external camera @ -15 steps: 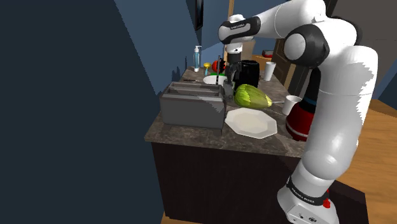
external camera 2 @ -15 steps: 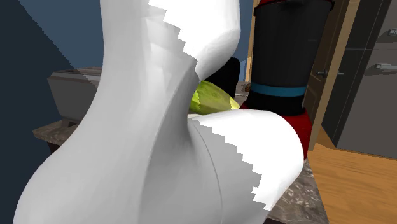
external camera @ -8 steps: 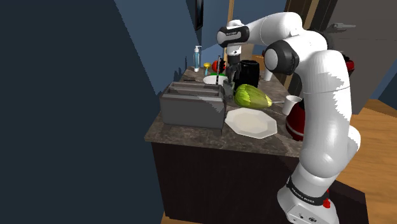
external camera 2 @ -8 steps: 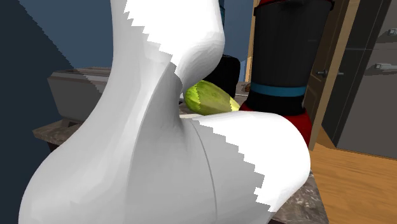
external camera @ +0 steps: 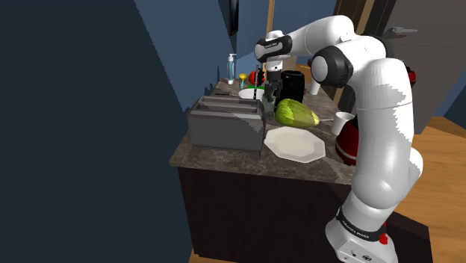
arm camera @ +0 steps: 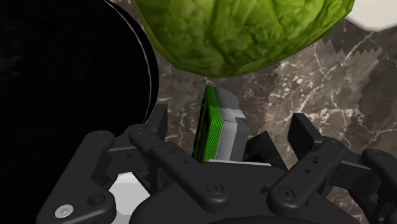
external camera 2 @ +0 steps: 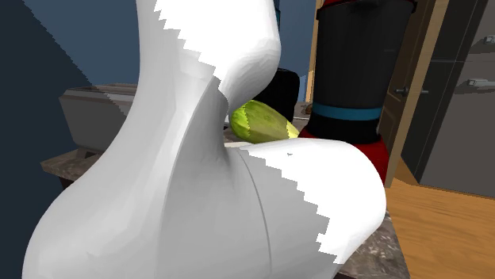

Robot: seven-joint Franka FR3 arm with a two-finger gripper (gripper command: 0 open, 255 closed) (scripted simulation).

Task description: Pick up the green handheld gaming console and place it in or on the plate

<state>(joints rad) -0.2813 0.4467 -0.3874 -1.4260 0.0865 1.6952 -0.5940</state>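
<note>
Jaws spread wide, green console [arm camera: 215, 130] standing between them, untouched

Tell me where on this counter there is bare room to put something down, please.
The plate is bare. A bare strip of counter runs along the front edge, before the toaster and plate. Behind, it is crowded: the gripper hangs between toaster, lettuce and black pot.

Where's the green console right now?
In the wrist view the green console shows edge-on against the marbled counter, with the lettuce just beyond it and the black pot beside it.
</note>
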